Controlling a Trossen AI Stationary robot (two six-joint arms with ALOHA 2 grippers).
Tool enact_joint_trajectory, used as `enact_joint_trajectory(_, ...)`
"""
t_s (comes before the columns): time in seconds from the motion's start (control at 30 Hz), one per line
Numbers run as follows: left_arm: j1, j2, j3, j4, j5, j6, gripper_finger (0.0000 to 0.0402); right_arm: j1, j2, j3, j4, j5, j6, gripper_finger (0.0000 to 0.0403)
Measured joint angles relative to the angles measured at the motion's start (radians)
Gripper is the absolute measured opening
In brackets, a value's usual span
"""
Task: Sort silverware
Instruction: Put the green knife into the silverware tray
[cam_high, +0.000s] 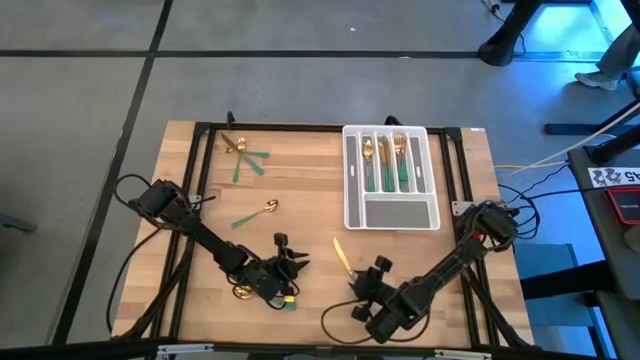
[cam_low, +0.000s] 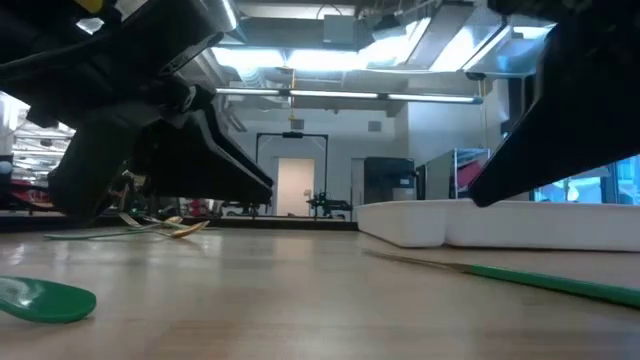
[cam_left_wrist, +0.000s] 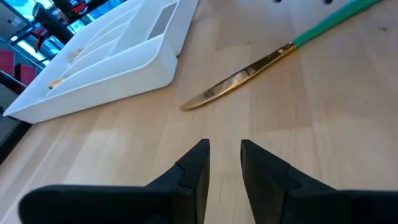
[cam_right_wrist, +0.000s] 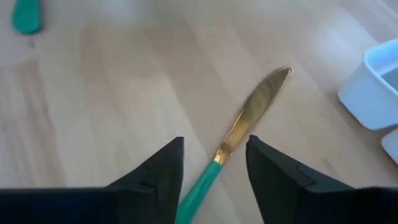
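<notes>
Lower centre of the high view: right gripper (cam_high: 368, 277) sits low over the light wooden table (cam_high: 300, 200), fingers spread apart either side of a gold-bladed knife with a slim green handle (cam_right_wrist: 239, 134). Right wrist view shows the green handle running between the two dark fingers (cam_right_wrist: 155, 177), blade pointing away toward the white tray corner; fingers are not closed on it, knife lies flat on the wood. Same knife shows in the left wrist view (cam_left_wrist: 249, 71), beyond the left fingertips. Left gripper (cam_high: 290, 262) is just left of it in the high view, jaws narrowly parted, nothing between them. Grey-white slotted plastic tray (cam_high: 352, 180) sits upper right of centre on the table, with several gold-and-green pieces (cam_high: 392, 160) already in its long slots; wide lower compartment holds no cutlery. Loose gold spoon with a green handle (cam_high: 255, 212) lies left of centre. Small crossed pile of gold-and-green cutlery (cam_high: 243, 152) sits at the upper left of the table. One more gold piece (cam_high: 243, 292) is partly hidden under the left arm, type not clear.
</notes>
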Motion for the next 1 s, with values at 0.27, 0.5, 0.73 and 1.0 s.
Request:
enact_joint_trajectory(0.27, 0.000, 0.000, -0.001, 0.005, 0.000, -0.007, 0.0081, -0.015, 0.082, 0.001, 0.003, 0.031, 0.145, 0.0252)
enact_joint_trajectory(0.5, 0.000, 0.000, -0.014, 0.007, 0.003, -0.045, 0.0081, -0.037, 0.180, 0.008, 0.034, -0.038, 0.160, 0.0202)
enact_joint_trajectory(0.73, 0.000, -0.001, -0.014, 0.059, 0.019, -0.050, 0.0081, -0.033, 0.180, -0.070, 0.162, -0.055, 0.145, 0.0069)
enact_joint_trajectory(1.0, 0.009, -0.001, -0.013, 0.090, 0.100, -0.048, 0.0081, -0.010, 0.172, -0.193, 0.398, 0.051, 0.091, 0.0043)
